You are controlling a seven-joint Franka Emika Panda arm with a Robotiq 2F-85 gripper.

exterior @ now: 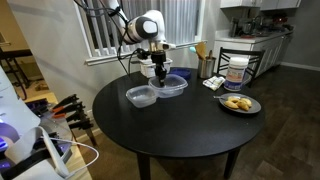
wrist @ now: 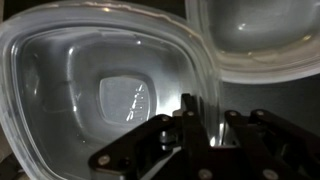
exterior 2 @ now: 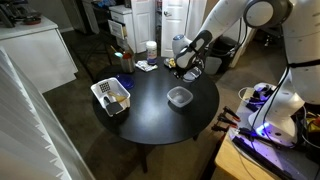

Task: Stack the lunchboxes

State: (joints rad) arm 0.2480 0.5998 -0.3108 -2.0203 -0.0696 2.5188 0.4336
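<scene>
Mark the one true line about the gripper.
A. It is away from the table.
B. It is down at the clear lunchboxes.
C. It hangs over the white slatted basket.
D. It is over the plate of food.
B: in an exterior view the gripper is low over a clear lunchbox, apart from the plate and the white basket.

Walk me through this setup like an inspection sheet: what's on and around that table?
Surface: round black table.
Job's things: one clear lunchbox lying apart; second lunchbox under the end effector; not stacked yet.
Clutter: plate of food, white basket, labelled tub.
Grippers: end effector at the second lunchbox's rim; open or shut unclear.
Cables: white cable beside the table.
Surroundings: window blinds, kitchen counter.
</scene>
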